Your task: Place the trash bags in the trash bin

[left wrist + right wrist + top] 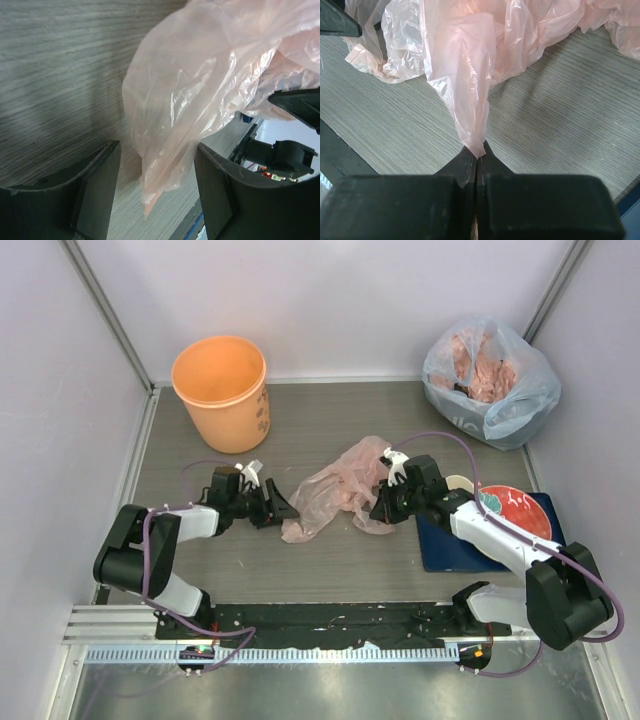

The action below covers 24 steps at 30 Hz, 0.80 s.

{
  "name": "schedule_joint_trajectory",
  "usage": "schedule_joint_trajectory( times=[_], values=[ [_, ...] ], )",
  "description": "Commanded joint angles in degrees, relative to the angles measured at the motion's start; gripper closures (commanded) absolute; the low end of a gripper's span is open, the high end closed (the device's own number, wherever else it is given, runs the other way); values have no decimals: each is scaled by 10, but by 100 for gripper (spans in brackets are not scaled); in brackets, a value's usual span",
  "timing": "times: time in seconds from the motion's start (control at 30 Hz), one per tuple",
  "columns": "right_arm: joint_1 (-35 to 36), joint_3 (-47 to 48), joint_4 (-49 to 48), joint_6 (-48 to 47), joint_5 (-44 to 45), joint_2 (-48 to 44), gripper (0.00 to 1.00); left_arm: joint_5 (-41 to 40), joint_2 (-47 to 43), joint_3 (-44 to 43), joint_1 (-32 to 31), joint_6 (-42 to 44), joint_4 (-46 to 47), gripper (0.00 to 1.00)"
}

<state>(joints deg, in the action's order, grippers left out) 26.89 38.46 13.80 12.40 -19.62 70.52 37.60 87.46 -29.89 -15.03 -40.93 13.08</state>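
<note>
The pale-pink trash bag lies crumpled on the table's middle, between my two grippers. My right gripper is shut on the bag's right edge; in the right wrist view a pinched fold of the bag runs into the closed fingertips. My left gripper is open at the bag's left end; in the left wrist view the bag's corner hangs between the two spread fingers without being clamped. The orange trash bin stands upright at the back left, apart from both grippers.
A bluish-clear sack stuffed with pink plastic sits at the back right corner. A red-and-white plate rests on a dark blue mat under the right arm. Walls close in the table on three sides.
</note>
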Motion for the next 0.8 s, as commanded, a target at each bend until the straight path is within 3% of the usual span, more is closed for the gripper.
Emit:
schedule_joint_trajectory(
  times=[0.0, 0.13, 0.2, 0.23, 0.27, 0.33, 0.4, 0.43, 0.5, 0.53, 0.57, 0.63, 0.7, 0.77],
  values=[
    [-1, 13, -18, 14, -3, -2, 99, 32, 2, 39, -10, -34, 90, 35],
    [-2, 3, -26, 24, -4, -8, 99, 30, 36, 22, -15, -37, 107, 45],
    [-5, 6, -25, 21, -2, -12, 99, 29, 42, -13, -10, -30, 86, 72],
    [-10, 22, -18, 15, -1, -14, 99, 25, 32, -30, -5, -20, 33, 94],
    [-25, 40, 17, 3, 3, -15, 99, 11, -15, -72, -3, -8, 1, 100],
    [-49, 149, 80, -62, 9, -9, 99, 1, -73, -137, -3, 64, -110, 100],
    [-93, 252, 161, -143, 26, 11, 99, -42, -133, -259, -4, 141, -178, 100],
    [-108, 366, 176, -160, 33, 42, 99, -62, -138, -299, -4, 176, -217, 100],
    [-139, 495, 205, -194, 43, 81, 99, -55, -113, -460, -3, 268, -294, 100],
    [-141, 630, 213, -201, 49, 106, 99, -46, -103, -519, -4, 288, -311, 100],
    [-143, 696, 221, -204, 51, 138, 99, -39, -96, -619, -3, 300, -320, 100],
    [-142, 835, 220, -187, 16, 154, 99, -32, -125, -668, -4, 303, -265, 100],
    [-107, 846, 197, -185, 13, 121, 99, -42, -169, -622, -13, 299, -167, 100],
    [-68, 720, 191, -223, 42, 69, 99, -53, -216, -536, -35, 308, -176, 100]
  ],
)
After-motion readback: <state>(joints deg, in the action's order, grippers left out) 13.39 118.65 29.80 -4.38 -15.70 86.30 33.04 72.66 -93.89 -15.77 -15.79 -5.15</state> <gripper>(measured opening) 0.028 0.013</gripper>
